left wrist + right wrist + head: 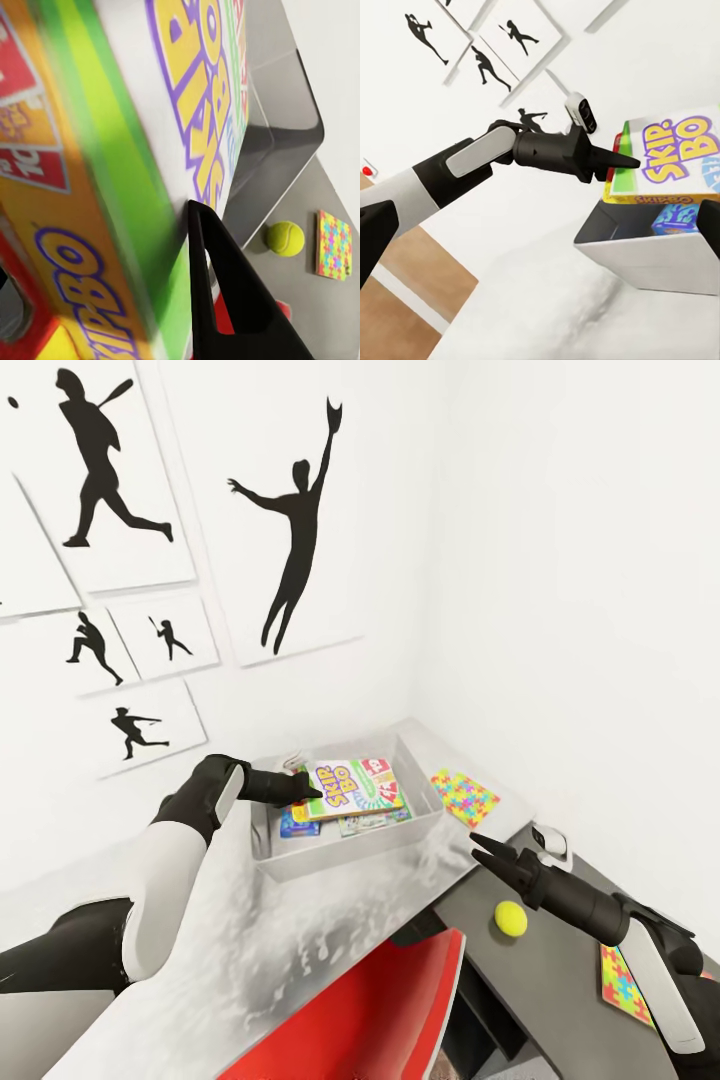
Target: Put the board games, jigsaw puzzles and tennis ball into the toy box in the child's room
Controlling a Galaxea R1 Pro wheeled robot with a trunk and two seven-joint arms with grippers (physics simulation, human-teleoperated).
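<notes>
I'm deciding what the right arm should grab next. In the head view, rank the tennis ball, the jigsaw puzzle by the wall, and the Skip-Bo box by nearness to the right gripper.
1. tennis ball: just below the right gripper, on the dark lower section.
2. jigsaw puzzle: beyond the gripper, beside the toy box.
3. Skip-Bo box: farthest, over the toy box in the left gripper.

We see the toy box (pixel 425 822) on the table (pixel 300 940), in the corner by the walls. Skip-Bo game (pixel 355 787) is held over it by the left gripper, with other games inside. One puzzle (pixel 465 797) right of the box; ball (pixel 511 918) and second puzzle (pixel 625 985) on the lower section.
</notes>
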